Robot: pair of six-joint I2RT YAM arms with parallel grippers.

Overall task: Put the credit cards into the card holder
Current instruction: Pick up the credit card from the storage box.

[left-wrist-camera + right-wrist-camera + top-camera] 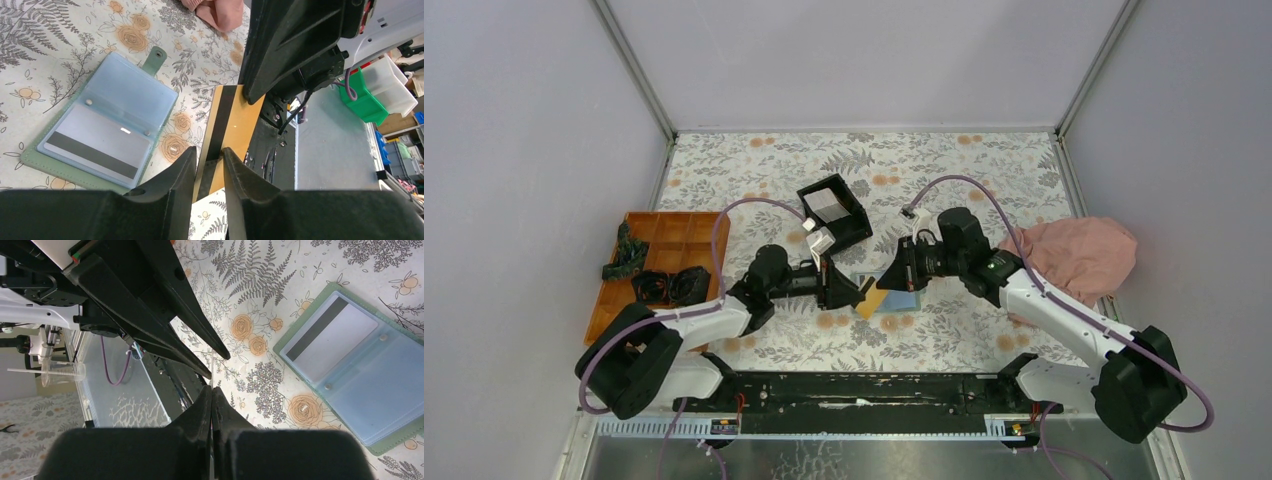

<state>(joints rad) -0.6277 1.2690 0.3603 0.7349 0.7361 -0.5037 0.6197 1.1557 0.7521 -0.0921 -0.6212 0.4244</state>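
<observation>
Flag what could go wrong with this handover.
The orange credit card hangs between the right end effector, shut on it, and the left end effector. Whether the left grips is unclear, so early release may drop it. The open card holder lies unheld and may slide.

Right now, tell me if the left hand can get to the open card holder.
Probably yes. The card holder lies open just beside the left hand, nothing between them, though that hand sits at the orange card pinched by the right hand.
</observation>
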